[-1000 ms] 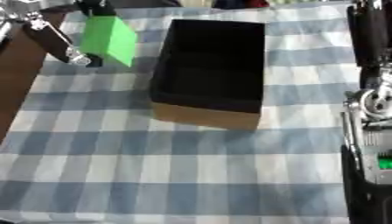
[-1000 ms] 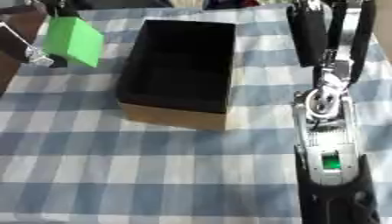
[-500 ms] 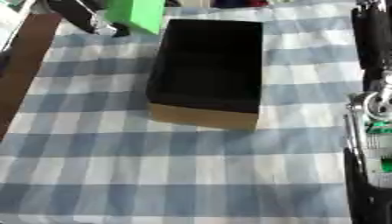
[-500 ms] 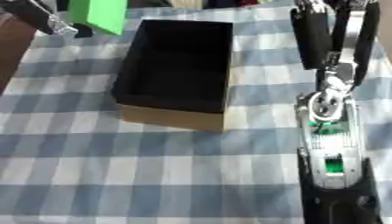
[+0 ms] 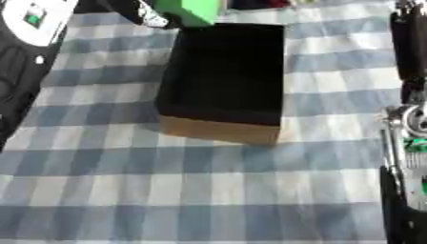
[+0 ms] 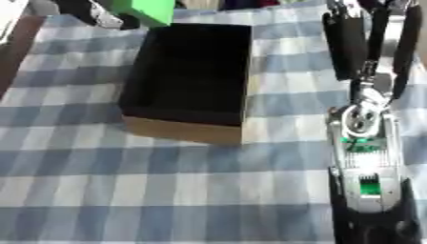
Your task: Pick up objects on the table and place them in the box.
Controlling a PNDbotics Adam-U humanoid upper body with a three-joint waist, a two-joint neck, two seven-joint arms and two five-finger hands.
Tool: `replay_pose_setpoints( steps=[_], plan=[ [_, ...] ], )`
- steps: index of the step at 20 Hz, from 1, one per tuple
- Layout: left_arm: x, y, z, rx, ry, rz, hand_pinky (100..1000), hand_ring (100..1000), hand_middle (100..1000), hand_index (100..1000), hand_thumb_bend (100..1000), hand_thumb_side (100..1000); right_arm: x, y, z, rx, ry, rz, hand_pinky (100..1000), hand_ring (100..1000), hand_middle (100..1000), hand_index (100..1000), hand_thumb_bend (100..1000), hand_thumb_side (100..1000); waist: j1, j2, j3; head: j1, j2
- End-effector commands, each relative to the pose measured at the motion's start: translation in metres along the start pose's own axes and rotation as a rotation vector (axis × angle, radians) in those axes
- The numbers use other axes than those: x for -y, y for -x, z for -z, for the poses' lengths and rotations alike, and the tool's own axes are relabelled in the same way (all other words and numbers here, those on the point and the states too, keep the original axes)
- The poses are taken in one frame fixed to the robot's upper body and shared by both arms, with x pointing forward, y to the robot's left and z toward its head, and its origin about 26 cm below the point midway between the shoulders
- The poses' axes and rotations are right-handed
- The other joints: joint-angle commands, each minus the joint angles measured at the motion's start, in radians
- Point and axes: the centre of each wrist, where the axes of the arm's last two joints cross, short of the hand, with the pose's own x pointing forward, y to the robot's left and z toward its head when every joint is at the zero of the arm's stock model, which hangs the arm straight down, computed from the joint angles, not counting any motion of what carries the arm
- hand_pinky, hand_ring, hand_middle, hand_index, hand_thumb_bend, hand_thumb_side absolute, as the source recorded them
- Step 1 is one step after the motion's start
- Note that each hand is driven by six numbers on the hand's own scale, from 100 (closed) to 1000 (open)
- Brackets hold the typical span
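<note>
Left eye view: left hand [image 5: 137, 10] at 11 o'clock edge, fingers curled round green block [image 5: 190, 9]. Block held above far left corner of box [image 5: 221, 81], off checked blue-and-white tablecloth [image 5: 208, 190]. Box: black inside, tan cardboard front wall, open top, sits centre of cloth. Right eye view: right hand [image 6: 367, 43] at 2 o'clock, fingers straight, spread, pointing away, holding nothing, well apart from box.

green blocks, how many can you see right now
1. The green block is held in the left hand at the far-left corner of the box, at the view's top edge. The box's dark inside could hide more.
</note>
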Motion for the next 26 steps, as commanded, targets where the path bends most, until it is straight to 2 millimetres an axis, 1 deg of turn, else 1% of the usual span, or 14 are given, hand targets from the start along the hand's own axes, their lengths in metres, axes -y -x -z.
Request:
replay_pose_setpoints(
  steps=[1,2,8,9,10,11,12,16,18,19,20,21,23,26],
  plan=[
    [-0.001,0.002,0.007,0.018,-0.001,0.005,661,581,474,677,136,100,0.0,-0.011,0.003,0.038,0.01,0.028,814,908,739,946,100,734,-0.001,-0.018,-0.001,0.007,-0.012],
    [0.003,0.002,0.009,0.021,0.005,0.004,662,581,475,678,142,100,0.001,-0.011,0.003,0.038,0.012,0.028,814,908,739,946,100,735,-0.001,-0.017,-0.002,0.007,-0.012],
    [0.025,0.002,0.019,0.0,0.068,0.045,645,613,518,707,309,100,0.002,-0.013,0.002,0.041,0.023,0.034,814,908,739,947,100,736,0.002,-0.017,-0.006,0.006,-0.013],
    [0.028,0.002,0.019,-0.003,0.087,0.06,653,614,542,730,364,100,0.002,-0.013,0.002,0.042,0.023,0.035,814,908,739,947,100,736,0.002,-0.018,-0.006,0.005,-0.013],
    [0.031,0.002,0.02,-0.005,0.102,0.073,653,616,549,735,373,100,0.003,-0.013,0.001,0.042,0.023,0.036,814,908,739,947,100,736,0.002,-0.018,-0.005,0.005,-0.013],
    [0.033,0.002,0.021,-0.004,0.122,0.085,653,667,646,803,457,100,0.003,-0.013,0.001,0.043,0.024,0.037,814,908,739,947,100,737,0.003,-0.018,-0.006,0.004,-0.013],
    [0.036,0.001,0.021,-0.001,0.143,0.097,641,697,676,828,513,100,0.003,-0.014,0.001,0.043,0.024,0.039,814,908,739,947,100,741,0.003,-0.019,-0.006,0.004,-0.013],
    [0.037,-0.001,0.022,0.023,0.157,0.136,578,756,762,896,542,100,0.003,-0.013,0.0,0.038,0.023,0.04,813,908,739,947,100,741,0.003,-0.02,-0.007,0.003,-0.012],
    [0.035,-0.002,0.022,0.03,0.147,0.159,527,786,798,915,584,100,0.003,-0.013,-0.001,0.037,0.023,0.04,813,908,739,947,100,742,0.004,-0.021,-0.007,0.002,-0.012],
    [0.033,-0.004,0.023,0.035,0.14,0.174,502,806,820,926,632,100,0.003,-0.012,-0.001,0.036,0.023,0.04,813,908,739,947,100,742,0.004,-0.021,-0.006,0.001,-0.013],
    [0.033,-0.006,0.023,0.039,0.132,0.188,491,815,830,929,668,116,0.003,-0.012,-0.001,0.036,0.022,0.041,813,908,739,947,100,742,0.004,-0.021,-0.005,0.001,-0.013],
    [0.032,-0.008,0.024,0.039,0.125,0.2,473,838,848,944,719,290,0.003,-0.012,-0.001,0.035,0.022,0.041,813,909,740,947,100,742,0.004,-0.022,-0.004,0.0,-0.013],
    [0.03,-0.01,0.024,0.029,0.114,0.222,475,844,854,952,708,363,0.003,-0.012,-0.001,0.035,0.021,0.043,813,907,740,947,100,742,0.004,-0.023,-0.004,0.0,-0.013],
    [0.03,-0.012,0.023,0.012,0.086,0.225,475,838,846,948,669,364,0.003,-0.012,-0.002,0.035,0.023,0.043,813,905,740,947,100,739,0.002,-0.025,-0.002,-0.001,-0.011]
  ],
)
